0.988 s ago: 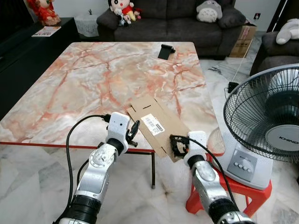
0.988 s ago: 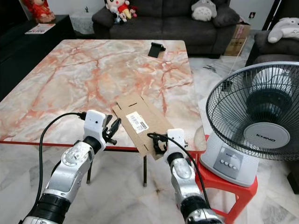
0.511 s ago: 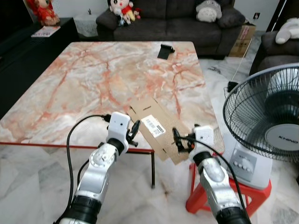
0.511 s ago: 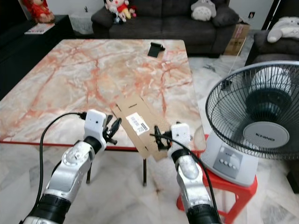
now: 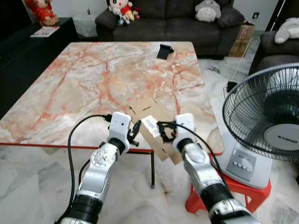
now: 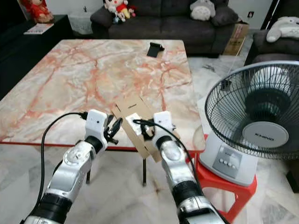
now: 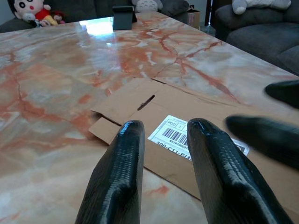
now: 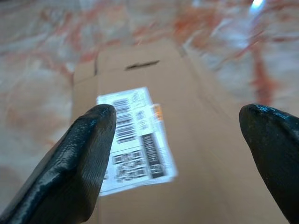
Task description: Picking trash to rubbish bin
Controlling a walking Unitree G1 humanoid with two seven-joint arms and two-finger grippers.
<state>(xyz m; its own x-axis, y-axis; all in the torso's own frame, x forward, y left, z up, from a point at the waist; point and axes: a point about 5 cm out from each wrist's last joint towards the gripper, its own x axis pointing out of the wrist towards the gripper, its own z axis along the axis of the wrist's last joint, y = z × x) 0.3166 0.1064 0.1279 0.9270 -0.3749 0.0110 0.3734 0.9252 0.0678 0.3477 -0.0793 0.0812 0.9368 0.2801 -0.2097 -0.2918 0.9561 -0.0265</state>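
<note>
A flattened brown cardboard piece (image 5: 147, 109) with a white shipping label (image 5: 150, 124) lies on the marble table (image 5: 93, 79), near its front right edge. My right gripper (image 5: 164, 131) hovers just over the cardboard beside the label, fingers spread wide; its wrist view has the label (image 8: 133, 135) between the two fingertips (image 8: 93, 126). My left gripper (image 5: 135, 129) rests at the table's front edge, pointing at the cardboard's near left side, its fingers (image 7: 128, 140) a narrow gap apart with nothing between them. In that wrist view the right gripper's fingers (image 7: 261, 135) are blurred over the cardboard.
A standing fan (image 5: 266, 121) sits on a red stool (image 5: 233, 192) close on the right. A small black object (image 5: 163, 50) lies at the table's far edge. A dark sofa (image 5: 173, 21) with plush toys stands behind, and a black cabinet (image 5: 28, 51) on the left.
My right arm has swung left and up, from the cardboard's overhanging right corner to above the cardboard beside the label. The left arm has not moved.
</note>
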